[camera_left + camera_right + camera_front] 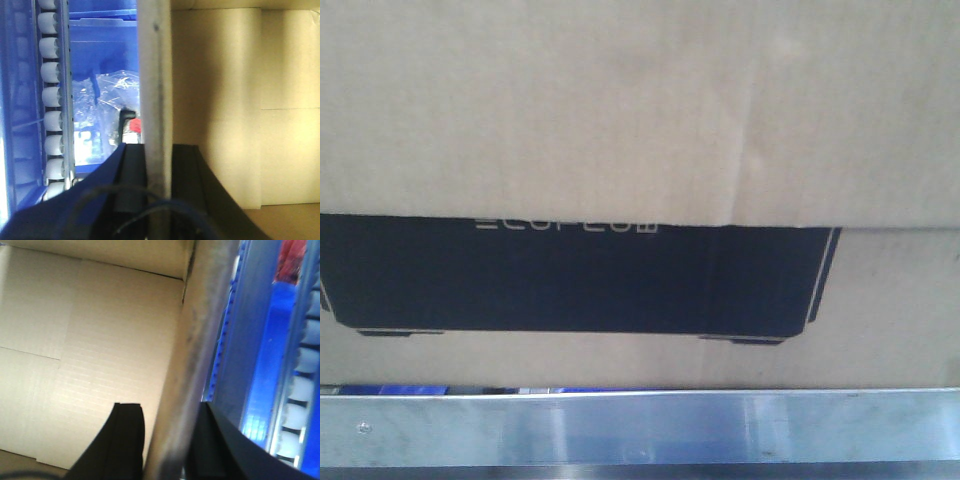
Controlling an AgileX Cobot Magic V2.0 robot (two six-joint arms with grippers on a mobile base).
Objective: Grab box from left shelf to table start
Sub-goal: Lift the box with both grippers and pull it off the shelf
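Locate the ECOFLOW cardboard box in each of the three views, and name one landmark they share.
Front view: the box fills the frame above the shelf rail.
Left wrist: box interior at right, its wall upright at centre, left claw astride it.
Right wrist: box interior at left, its wall slanting at centre, right claw astride it.
Shared landmark: blue plastic beside the box.

Box (620, 120) behind left shelf rail (640, 425); left fingers (187, 175) straddle its left wall (155, 75), right fingers (125, 440) its right wall (197, 350).

Left gripper (156, 150) clamps box (225, 100) wall: open cavity on inner side; roller track (52, 100) and blue bin (102, 50) close outside.
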